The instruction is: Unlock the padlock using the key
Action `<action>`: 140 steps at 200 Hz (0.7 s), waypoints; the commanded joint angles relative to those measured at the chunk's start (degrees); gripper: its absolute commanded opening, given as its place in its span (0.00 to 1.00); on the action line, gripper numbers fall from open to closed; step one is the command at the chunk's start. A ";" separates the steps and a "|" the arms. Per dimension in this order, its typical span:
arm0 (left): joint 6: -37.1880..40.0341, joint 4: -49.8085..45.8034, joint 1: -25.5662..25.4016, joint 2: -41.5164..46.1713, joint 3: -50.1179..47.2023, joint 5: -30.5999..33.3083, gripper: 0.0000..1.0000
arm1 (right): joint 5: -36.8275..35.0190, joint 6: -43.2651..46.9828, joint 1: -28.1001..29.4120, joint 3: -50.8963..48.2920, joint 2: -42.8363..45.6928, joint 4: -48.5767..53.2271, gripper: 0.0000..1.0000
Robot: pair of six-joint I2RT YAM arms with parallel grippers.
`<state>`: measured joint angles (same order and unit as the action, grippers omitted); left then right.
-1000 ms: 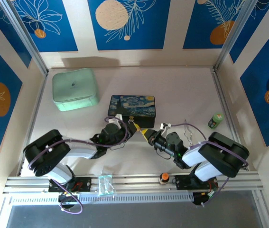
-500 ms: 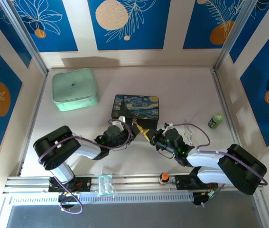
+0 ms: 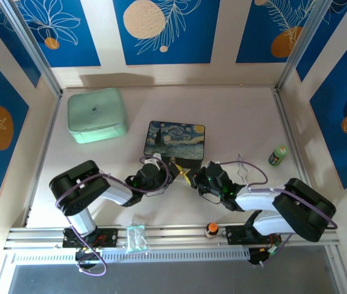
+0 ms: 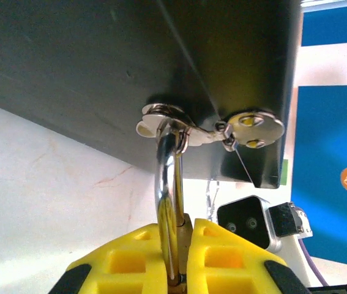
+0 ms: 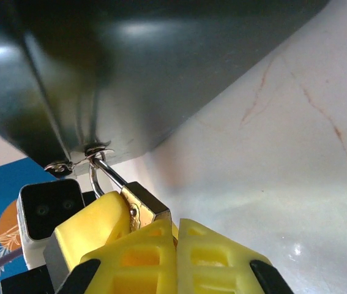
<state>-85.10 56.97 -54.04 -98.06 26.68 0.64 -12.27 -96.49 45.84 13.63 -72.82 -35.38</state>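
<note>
The padlock (image 4: 168, 177) hangs by its silver shackle from the clasp (image 4: 179, 125) on the front wall of the starry-night box (image 3: 175, 136). My left gripper (image 4: 184, 260) is shut on its brass body from below. In the right wrist view the brass body (image 5: 144, 207) sticks out beside the left finger (image 5: 90, 226). My right gripper (image 5: 177, 236) is shut, its tips pressed against the padlock's lower corner. The key is hidden between those pads. From above, both grippers (image 3: 172, 168) (image 3: 191, 176) meet just in front of the box.
A mint-green case (image 3: 97, 114) lies at the back left. Silver forceps (image 3: 242, 170) and a green bottle (image 3: 278, 155) are behind the right arm. A small orange-capped bottle (image 3: 211, 229) and a clear bag (image 3: 136, 237) rest on the front rail.
The box has shifted slightly right and back, and both arms have changed posture. The two grippers have stayed together at the padlock, now a little closer in.
</note>
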 commanded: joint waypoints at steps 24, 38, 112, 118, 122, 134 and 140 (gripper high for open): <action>1.07 10.05 -4.49 -1.24 3.22 -8.16 0.00 | 1.84 7.88 -0.67 2.46 6.12 9.17 0.11; 1.38 9.88 -4.49 -2.24 3.03 -7.86 0.00 | 1.67 8.95 -0.92 1.23 7.44 12.18 0.15; 2.02 8.60 -4.37 -6.18 2.53 -5.96 0.00 | -1.37 34.25 -0.59 6.05 21.26 39.88 0.33; 2.57 7.90 -4.41 -5.73 2.42 -5.68 0.00 | -1.39 36.46 -0.98 7.12 21.76 42.46 0.33; 2.92 7.28 -4.41 -5.39 2.42 -5.58 0.00 | -1.36 38.21 -1.19 7.68 21.89 43.66 0.33; 3.87 5.37 -4.41 -4.42 2.66 -5.48 0.00 | -0.23 44.25 -1.24 8.78 21.63 44.91 0.32; 4.25 4.60 -4.41 -4.04 2.84 -5.56 0.00 | -0.39 46.58 -1.08 9.60 21.13 46.05 0.31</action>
<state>-83.90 62.46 -57.78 -104.92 28.14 -3.44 -12.19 -65.12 44.88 20.32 -51.62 0.54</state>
